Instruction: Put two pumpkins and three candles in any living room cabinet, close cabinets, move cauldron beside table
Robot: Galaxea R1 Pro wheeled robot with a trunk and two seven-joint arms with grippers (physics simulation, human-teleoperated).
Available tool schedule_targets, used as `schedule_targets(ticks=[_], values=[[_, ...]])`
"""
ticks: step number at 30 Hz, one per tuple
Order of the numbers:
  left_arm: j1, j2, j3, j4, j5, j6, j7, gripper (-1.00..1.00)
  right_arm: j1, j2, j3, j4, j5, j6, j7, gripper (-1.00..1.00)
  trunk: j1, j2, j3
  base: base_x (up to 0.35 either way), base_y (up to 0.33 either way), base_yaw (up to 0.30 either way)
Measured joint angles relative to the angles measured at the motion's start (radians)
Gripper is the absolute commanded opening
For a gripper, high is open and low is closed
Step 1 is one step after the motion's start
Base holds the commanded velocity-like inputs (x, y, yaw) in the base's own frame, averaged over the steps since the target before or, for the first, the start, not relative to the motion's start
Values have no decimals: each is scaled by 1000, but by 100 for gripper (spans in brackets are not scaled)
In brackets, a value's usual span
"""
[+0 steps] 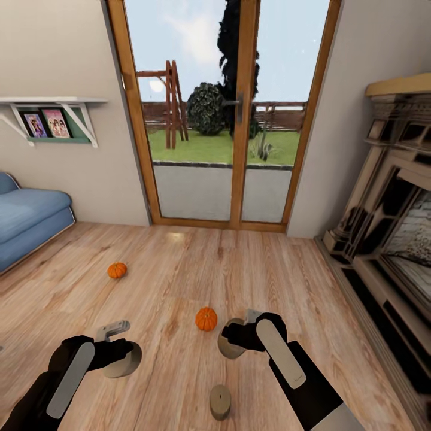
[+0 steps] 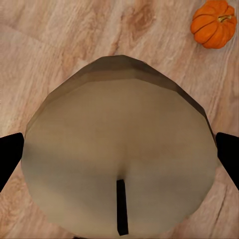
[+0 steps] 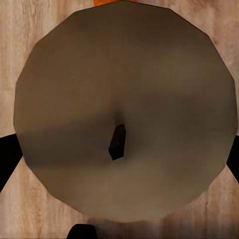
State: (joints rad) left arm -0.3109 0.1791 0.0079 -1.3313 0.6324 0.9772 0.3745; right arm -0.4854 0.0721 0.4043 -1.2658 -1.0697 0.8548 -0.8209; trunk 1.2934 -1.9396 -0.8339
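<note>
- Candles: three counted. One sits clamped between the jaws of the left gripper (image 1: 123, 359), one between the jaws of the right gripper (image 1: 230, 341), both carried just above the wooden floor (image 1: 179, 269); a third candle (image 1: 219, 401) stands upright on the floor between the arms.
- Handling, as I judge it: stubby, stiff cylinders, probably light, with smooth sides that could slip (the fingertips (image 2: 10, 154) press on opposite sides of the held candle (image 2: 119, 159), which seems the sound hold).
- Pumpkins: two counted, both on the floor. The near pumpkin (image 1: 206, 319) lies just beside the right gripper; the far pumpkin (image 1: 117, 270) is well apart, toward the blue sofa (image 1: 27, 218). Round and ribbed, likely firm; grip across the widest part.
</note>
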Motion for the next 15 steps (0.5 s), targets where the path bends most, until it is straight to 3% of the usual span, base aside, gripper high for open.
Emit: schedule_targets(ticks=[15], values=[[0, -1, -1, 1, 0, 0, 0, -100, 0, 0, 0, 25, -1, -2, 1, -100, -58, 105, 47, 0, 0, 0]])
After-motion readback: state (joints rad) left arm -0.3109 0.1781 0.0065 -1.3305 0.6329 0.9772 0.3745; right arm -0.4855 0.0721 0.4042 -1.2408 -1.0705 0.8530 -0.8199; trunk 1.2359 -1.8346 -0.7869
